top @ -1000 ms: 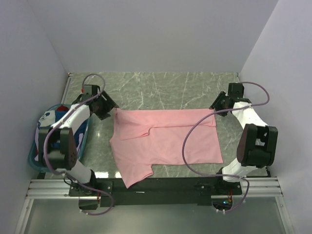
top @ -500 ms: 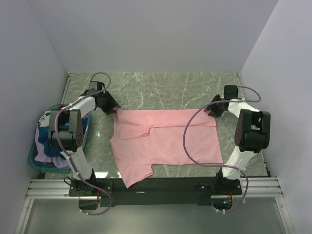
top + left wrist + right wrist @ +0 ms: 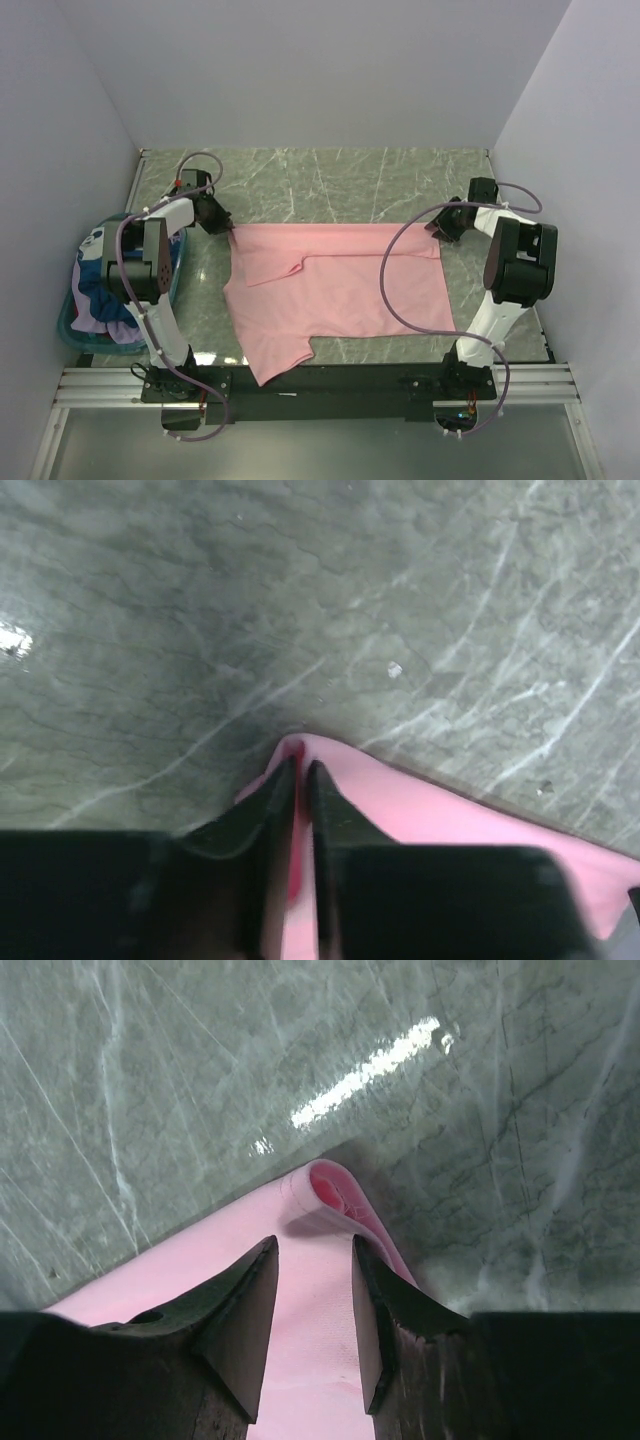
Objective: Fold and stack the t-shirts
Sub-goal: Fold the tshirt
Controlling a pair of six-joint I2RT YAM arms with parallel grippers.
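Pink shirt [image 3: 340, 290]: spread flat on the table [image 3: 330, 185].
Left gripper [image 3: 298, 772]: clenched on the shirt's far left corner, with cloth between the fingers.
Right gripper [image 3: 315, 1255]: released, straddling the far right corner; contact unclear.
Other shirts [image 3: 100, 278]: bunched in the basket [image 3: 66, 335], partly hidden by the left arm [image 3: 140, 265].

Robotics lab cell, bare white walls [image 3: 300, 70], marble-look tabletop [image 3: 330, 180], cabled robot arms [image 3: 518, 262] bolted by aluminium rails [image 3: 545, 385]

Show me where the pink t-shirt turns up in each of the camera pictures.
Top external: the pink t-shirt lies spread flat in the middle of the table.
Left wrist: one corner shows at bottom centre and right.
Right wrist: a rolled corner shows at lower centre.
Shared landmark: the green marble table beneath it.
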